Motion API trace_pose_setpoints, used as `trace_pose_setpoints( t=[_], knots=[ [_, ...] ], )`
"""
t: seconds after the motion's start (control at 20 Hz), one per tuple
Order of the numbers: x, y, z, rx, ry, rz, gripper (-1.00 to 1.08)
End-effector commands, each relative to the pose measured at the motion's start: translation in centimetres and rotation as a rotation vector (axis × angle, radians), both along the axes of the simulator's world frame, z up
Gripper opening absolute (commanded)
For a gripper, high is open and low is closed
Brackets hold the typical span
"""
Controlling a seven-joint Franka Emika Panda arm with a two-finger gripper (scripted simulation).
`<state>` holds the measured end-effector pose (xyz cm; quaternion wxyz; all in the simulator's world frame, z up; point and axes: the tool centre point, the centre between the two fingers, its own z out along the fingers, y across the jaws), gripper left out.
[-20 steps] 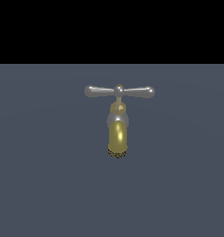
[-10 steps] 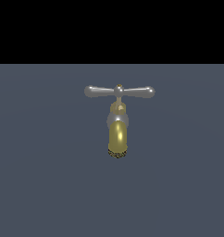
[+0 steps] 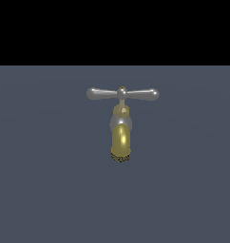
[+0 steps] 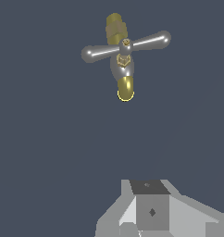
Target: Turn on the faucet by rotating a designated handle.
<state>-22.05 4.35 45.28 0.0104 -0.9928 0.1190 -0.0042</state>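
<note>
Standing alone on a flat, slate-blue desk (image 3: 45, 190), the small faucet with its shiny brass-gold curved spout (image 3: 121, 138) sits near the middle of the exterior view, a plain black band filling the space beyond the desk's far edge. Its slim silver-grey crossbar handle with rounded, bulbous ends (image 3: 122, 93) lies level across the top, running from the exterior view's left to its right, with a small brass knob at its centre. Below it a grey collar meets the spout, which bends down to a dark speckled outlet rim just above the desk. Nothing touches the faucet. The wrist view shows the handle slightly tilted, well apart from the grey-and-white gripper (image 4: 151, 217), of which only the blocky body shows; whether its fingers are apart or together cannot be told.
</note>
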Motion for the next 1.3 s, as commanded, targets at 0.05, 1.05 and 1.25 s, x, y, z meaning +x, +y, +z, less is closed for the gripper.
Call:
trace_pose_setpoints(
  t=[0.05, 1.05, 1.25],
  knots=[
    [1.2, 1.3, -1.4, 0.001, 0.002, -0.075, -1.0],
    [9.6, 6.5, -9.3, 0.004, 0.01, -0.508, -1.0],
    [11.5, 7.1, -10.8, 0.005, 0.011, -0.592, -1.0]
  ],
)
